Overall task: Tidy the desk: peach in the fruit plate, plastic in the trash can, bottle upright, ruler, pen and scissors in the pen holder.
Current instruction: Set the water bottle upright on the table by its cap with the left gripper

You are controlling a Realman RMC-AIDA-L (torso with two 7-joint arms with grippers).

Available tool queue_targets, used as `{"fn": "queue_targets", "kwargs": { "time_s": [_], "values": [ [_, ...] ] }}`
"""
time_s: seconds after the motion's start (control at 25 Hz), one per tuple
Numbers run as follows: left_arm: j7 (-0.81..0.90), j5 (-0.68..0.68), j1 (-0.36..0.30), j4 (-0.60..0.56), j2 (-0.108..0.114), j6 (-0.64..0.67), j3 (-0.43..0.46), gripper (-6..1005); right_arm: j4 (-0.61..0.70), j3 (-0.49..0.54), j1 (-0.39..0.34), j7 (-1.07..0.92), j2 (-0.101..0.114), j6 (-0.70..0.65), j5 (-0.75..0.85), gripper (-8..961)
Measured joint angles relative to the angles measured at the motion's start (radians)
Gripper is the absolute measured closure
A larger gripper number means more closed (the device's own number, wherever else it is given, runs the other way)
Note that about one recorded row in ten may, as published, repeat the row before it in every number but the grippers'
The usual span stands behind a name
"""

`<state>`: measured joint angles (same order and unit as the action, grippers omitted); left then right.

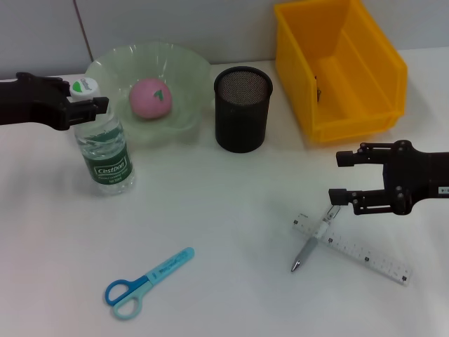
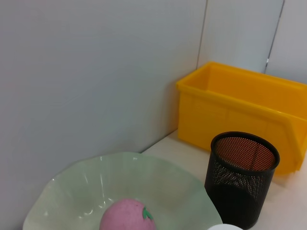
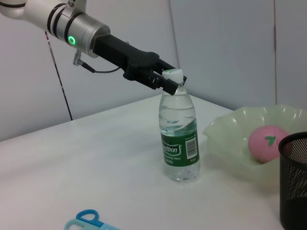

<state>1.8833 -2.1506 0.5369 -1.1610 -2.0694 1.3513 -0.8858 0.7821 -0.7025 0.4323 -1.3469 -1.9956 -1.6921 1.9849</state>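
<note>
Left hand (image 1: 95, 105) gripping upright bottle (image 1: 105, 151) cap

I read "Cestbon" in white on the green label of the bottle (image 1: 104, 156) whose cap sits between the left gripper's (image 1: 91, 105) jaws. The ruler (image 1: 354, 249) below the right gripper's (image 1: 338, 177) jaws carries markings too small to read.

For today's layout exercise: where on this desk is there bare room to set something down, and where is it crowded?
Bare: the white tabletop between bottle, scissors and pen. Crowded: the back row of fruit plate, pen holder and yellow bin.
</note>
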Motion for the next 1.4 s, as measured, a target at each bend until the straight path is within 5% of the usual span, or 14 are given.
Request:
{"fn": "queue_targets", "kwargs": {
  "time_s": [1.2, 1.4],
  "values": [
    [-0.006, 0.005, 0.009, 0.024, 0.004, -0.002, -0.016, 554, 0.002, -0.001, 0.000, -0.008, 0.003, -0.005, 0.000, 207],
    [-0.004, 0.005, 0.009, 0.022, 0.005, 0.000, -0.023, 400, 0.002, -0.002, 0.000, -0.009, 0.003, -0.005, 0.001, 207]
  ]
}}
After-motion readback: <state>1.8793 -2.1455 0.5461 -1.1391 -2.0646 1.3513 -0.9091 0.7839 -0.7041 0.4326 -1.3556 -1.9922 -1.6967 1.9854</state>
